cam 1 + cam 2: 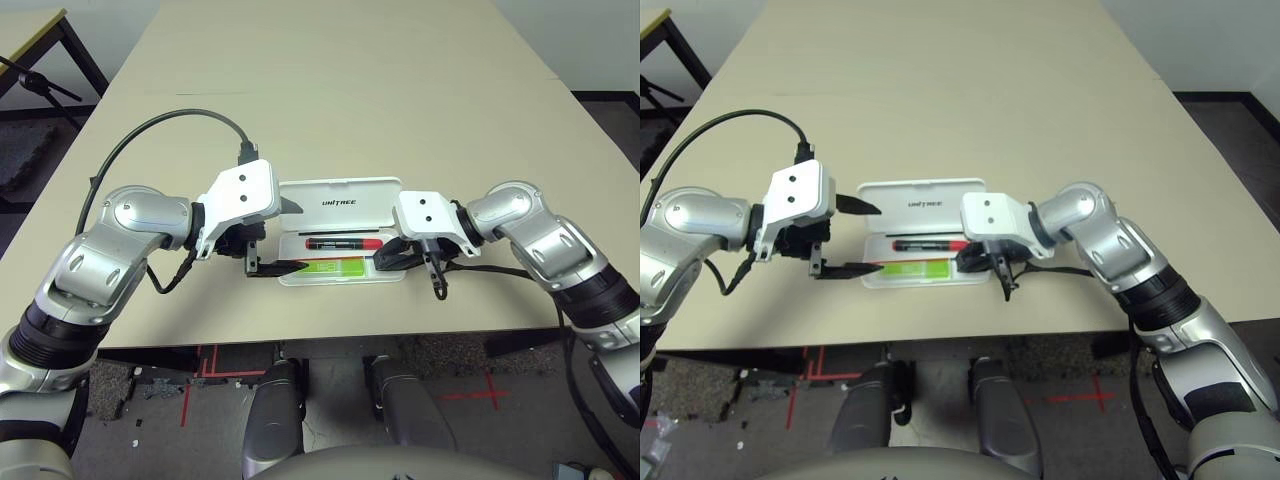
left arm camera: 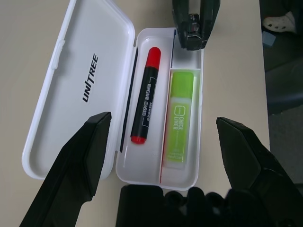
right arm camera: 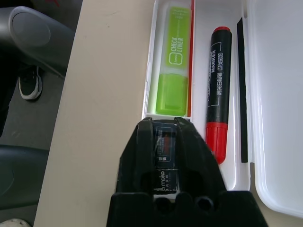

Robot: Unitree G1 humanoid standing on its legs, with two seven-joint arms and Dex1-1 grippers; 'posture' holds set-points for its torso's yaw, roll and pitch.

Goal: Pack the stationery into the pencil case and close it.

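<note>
Spanning frame: beige table (image 1: pixel 330 90); grey floor (image 1: pixel 480 385), red tape crosses.

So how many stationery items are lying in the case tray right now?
2: the lime-green highlighter in the tray's outer compartment, the red marker beside it nearer the lid. A small dark block sits between the right hand's fingers over the tray's end.

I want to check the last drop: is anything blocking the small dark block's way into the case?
Nothing visible does. The right gripper holds the dark block at the tray's end compartment, beyond the green highlighter. That pocket looks bare, and the lid lies open.
</note>
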